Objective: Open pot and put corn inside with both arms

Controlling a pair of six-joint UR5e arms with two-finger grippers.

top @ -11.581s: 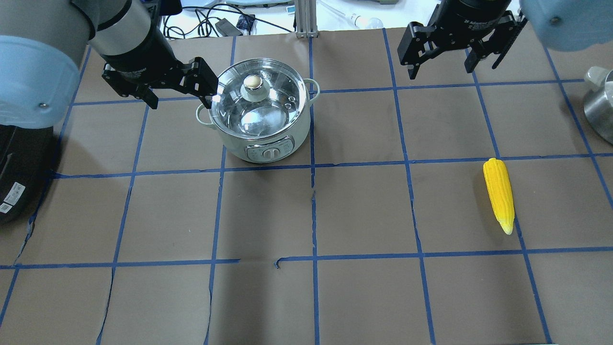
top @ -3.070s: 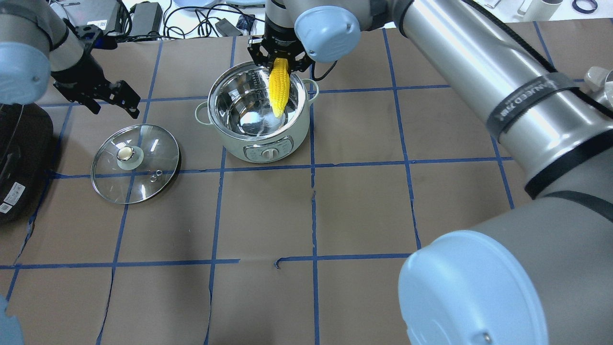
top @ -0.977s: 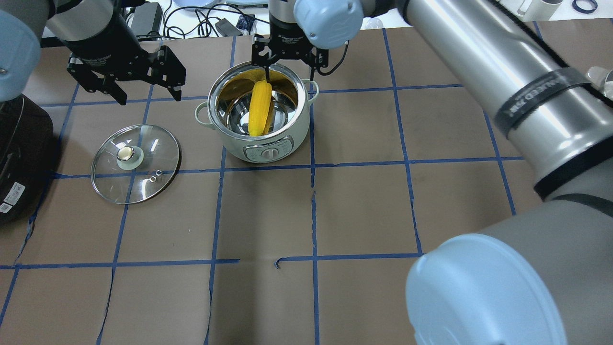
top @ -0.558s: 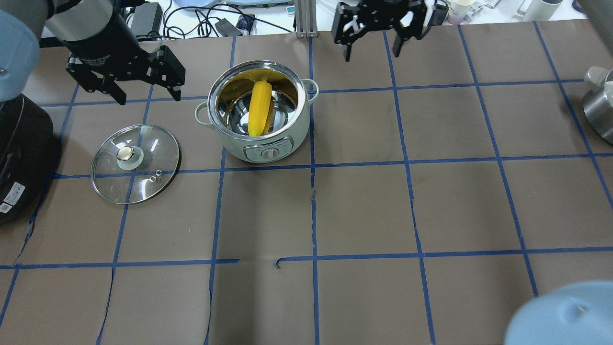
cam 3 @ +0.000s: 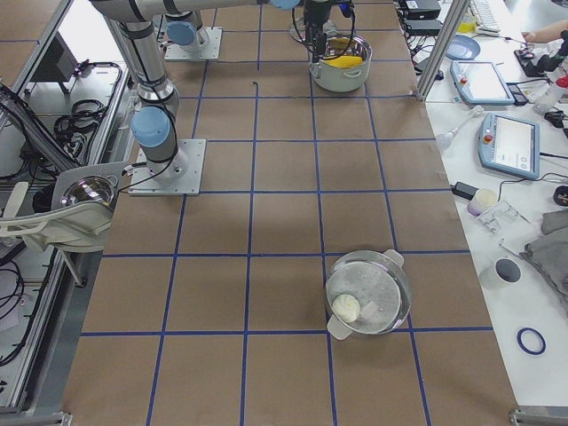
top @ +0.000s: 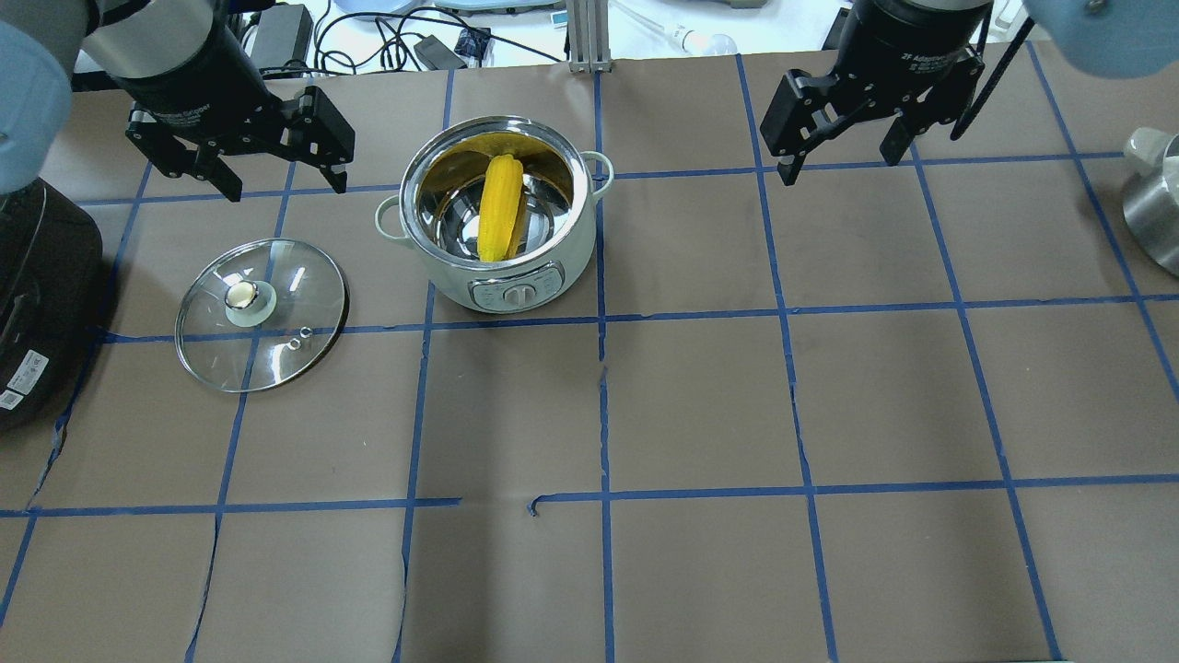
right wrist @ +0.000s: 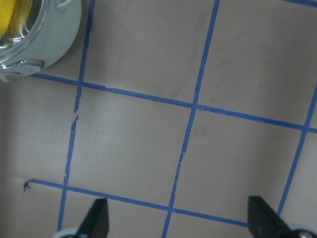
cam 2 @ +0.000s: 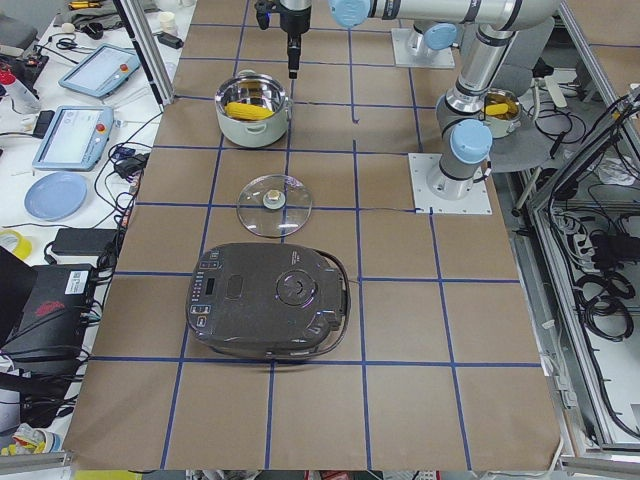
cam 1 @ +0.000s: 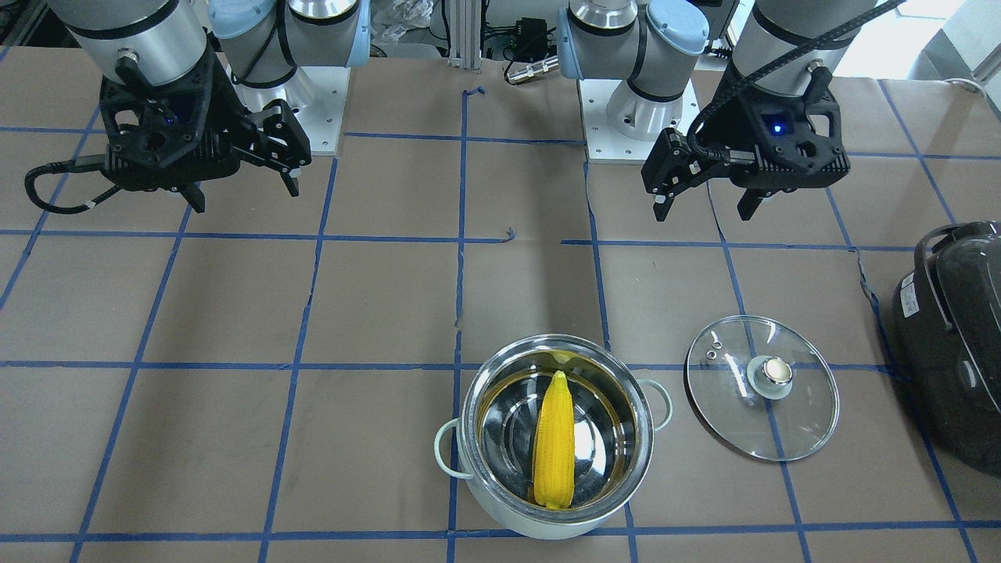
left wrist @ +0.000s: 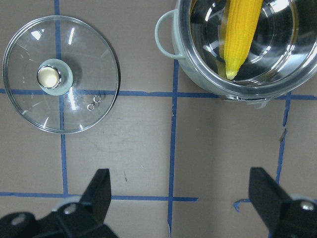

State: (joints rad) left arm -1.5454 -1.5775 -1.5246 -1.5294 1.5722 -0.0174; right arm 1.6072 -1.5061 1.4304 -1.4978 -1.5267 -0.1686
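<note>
The mint-white pot (top: pixel 553 249) stands open on the brown table, and the yellow corn (top: pixel 499 208) lies inside it, leaning against the steel wall; they also show in the front view as pot (cam 1: pixel 626 512) and corn (cam 1: pixel 554 440). The glass lid (top: pixel 261 313) lies flat on the table to the pot's left, knob up. My left gripper (top: pixel 281 180) is open and empty, high above the table between lid and pot. My right gripper (top: pixel 838 161) is open and empty, well to the right of the pot. In the left wrist view I see the lid (left wrist: pixel 60 74) and the corn (left wrist: pixel 240 34).
A dark grey rounded appliance (top: pixel 37 304) sits at the table's left edge, next to the lid. A steel pot with a white object (cam 3: pixel 368 293) stands at the right end. Blue tape lines grid the brown paper cover.
My right gripper has drawn back from above the pot to the right, with the arm no longer across the view. The corn stays in the pot. The left gripper holds still.
</note>
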